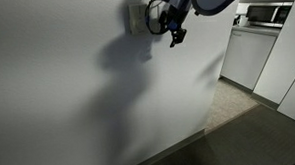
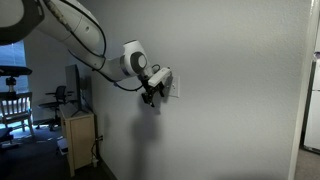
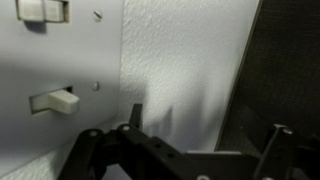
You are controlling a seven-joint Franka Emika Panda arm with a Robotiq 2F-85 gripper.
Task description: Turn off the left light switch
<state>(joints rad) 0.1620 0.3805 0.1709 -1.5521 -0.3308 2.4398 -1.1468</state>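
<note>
The white wall plate (image 3: 95, 60) fills the left of the wrist view, which is turned on its side. Two small white toggles stick out of the plate. The nearer one, which I take for the left light switch (image 3: 55, 100), is in full view. The other toggle (image 3: 42, 10) is cut off by the top edge. My gripper (image 3: 205, 128) is open and empty, with its fingers off the wall and beside the plate, touching nothing. In both exterior views the gripper (image 1: 175, 33) (image 2: 150, 96) hangs just beside the plate (image 1: 135, 18) (image 2: 173, 84); the switches are too small to make out there.
The wall is bare white with the arm's shadow (image 1: 127, 63) on it. A white cabinet (image 1: 248, 56) and a microwave (image 1: 270, 15) stand past the wall's end. A wooden cabinet (image 2: 80, 140) and a chair (image 2: 12, 105) stand on the dark floor under the arm.
</note>
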